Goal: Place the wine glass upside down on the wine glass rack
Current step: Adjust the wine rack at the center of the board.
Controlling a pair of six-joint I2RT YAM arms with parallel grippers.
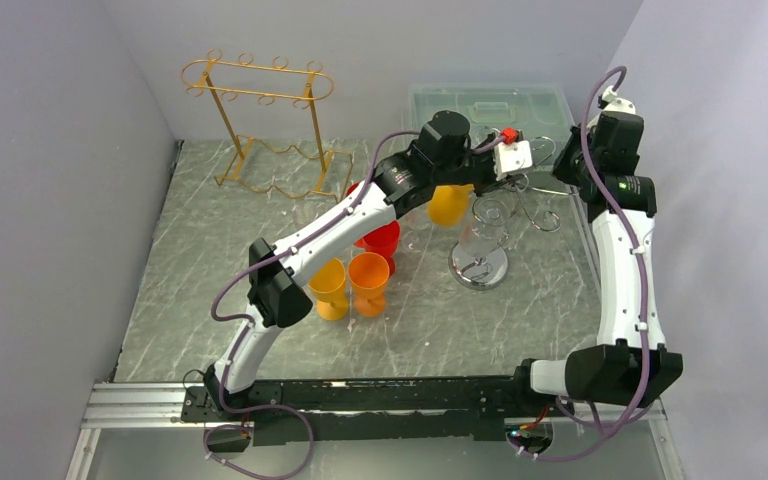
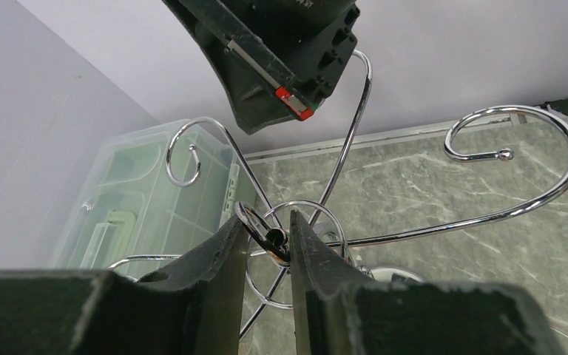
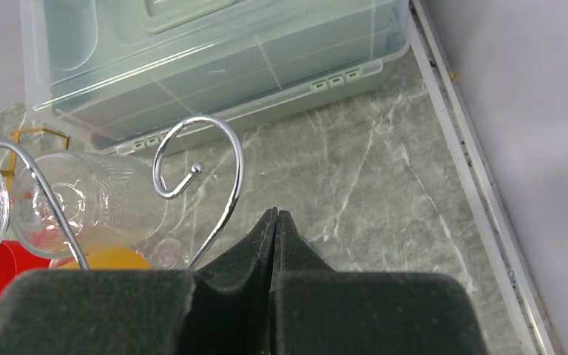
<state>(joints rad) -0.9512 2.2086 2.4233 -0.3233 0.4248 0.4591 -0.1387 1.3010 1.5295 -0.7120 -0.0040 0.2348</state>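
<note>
Left tool is pinching the small top ring of the chrome wine glass rack, which stands at 3 o'clock on the marble surface. Right tool is pressed together with nothing in it, just beside one curled hook. I see a clear wine glass at 9 o'clock from its tip, tilted. I cannot tell whether it hangs on a hook. Orange goblets stand near the centre.
</note>
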